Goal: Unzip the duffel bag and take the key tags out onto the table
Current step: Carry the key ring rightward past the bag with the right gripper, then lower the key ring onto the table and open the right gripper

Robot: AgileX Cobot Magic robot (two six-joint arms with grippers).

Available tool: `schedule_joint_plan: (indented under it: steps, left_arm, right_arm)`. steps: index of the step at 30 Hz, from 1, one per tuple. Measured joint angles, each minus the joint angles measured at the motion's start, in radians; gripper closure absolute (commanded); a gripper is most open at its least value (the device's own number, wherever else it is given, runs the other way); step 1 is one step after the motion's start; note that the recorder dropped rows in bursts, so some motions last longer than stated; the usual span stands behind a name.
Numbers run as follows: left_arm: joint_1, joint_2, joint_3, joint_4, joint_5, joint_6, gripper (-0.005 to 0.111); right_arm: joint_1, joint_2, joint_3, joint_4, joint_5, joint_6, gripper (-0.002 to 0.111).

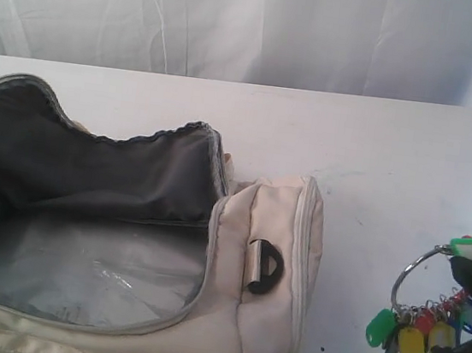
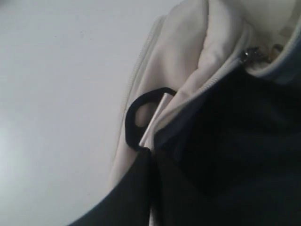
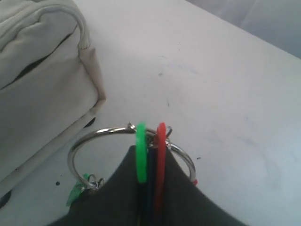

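The cream duffel bag [image 1: 273, 224] lies at the left of the table [image 1: 394, 153]. Its zip is undone and the dark grey lining [image 1: 99, 168] gapes wide. My right gripper [image 1: 464, 321] is shut on the key tags [image 1: 413, 336], over the table to the right of the bag's end. In the right wrist view the green and red tags [image 3: 141, 150] stand pinched between its black fingers [image 3: 117, 193], with the metal ring [image 3: 89, 139] looping out in front. My left gripper [image 2: 153, 188] does not show in the exterior view. It is shut beside a black D-ring [image 2: 134, 120]; a pale sliver shows in its slit.
A white curtain [image 1: 255, 24] hangs behind the table's far edge. A black D-ring [image 1: 264, 268] sits on the bag's right end panel. The bag runs out of view at the left and front. Bare white tabletop [image 1: 408, 180] lies beyond the bag.
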Motion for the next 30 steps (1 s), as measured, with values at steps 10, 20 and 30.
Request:
schedule_joint_plan:
  steps: [10, 20, 30]
  left_arm:
    - [0.0, 0.0, 0.0, -0.111, -0.113, 0.0, 0.041]
    - [0.0, -0.151, 0.0, -0.171, -0.246, -0.007, 0.045]
    - [0.0, -0.391, 0.0, -0.222, -0.182, -0.011, 0.045]
  right_arm:
    - [0.0, 0.143, 0.013, -0.002, -0.109, 0.024, 0.108]
    - [0.0, 0.255, 0.013, -0.004, -0.157, 0.038, 0.108]
    - [0.0, 0.351, 0.013, -0.008, -0.187, 0.061, 0.108]
